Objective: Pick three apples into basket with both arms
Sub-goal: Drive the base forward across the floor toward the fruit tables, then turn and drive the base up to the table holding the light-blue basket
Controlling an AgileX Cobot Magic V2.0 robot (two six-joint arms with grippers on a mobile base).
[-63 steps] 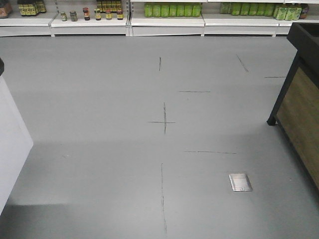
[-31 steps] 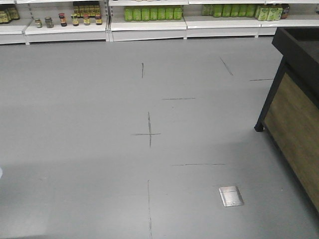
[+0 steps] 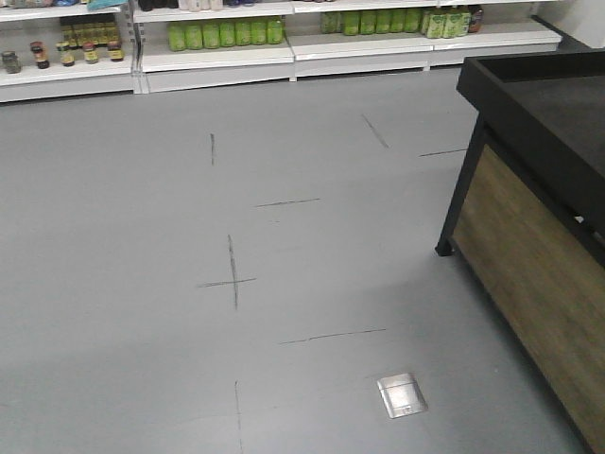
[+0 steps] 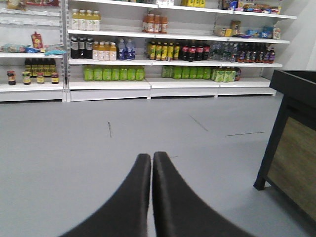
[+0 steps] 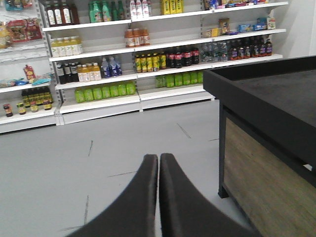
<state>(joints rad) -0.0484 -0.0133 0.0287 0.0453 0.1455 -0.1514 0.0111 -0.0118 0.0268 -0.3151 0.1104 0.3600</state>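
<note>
Grey floor [image 3: 189, 236] with dark crosses; stocked shelves [image 3: 217, 52] at twelve o'clock, black worktop [image 3: 539, 104] at three. Left end effector [image 4: 151, 158] and right end effector [image 5: 158, 159] both pressed together.

No text is legible anywhere.

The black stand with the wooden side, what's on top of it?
The black stand shows only its dark top inside a raised rim. Its right part runs out of frame, unseen.
</note>
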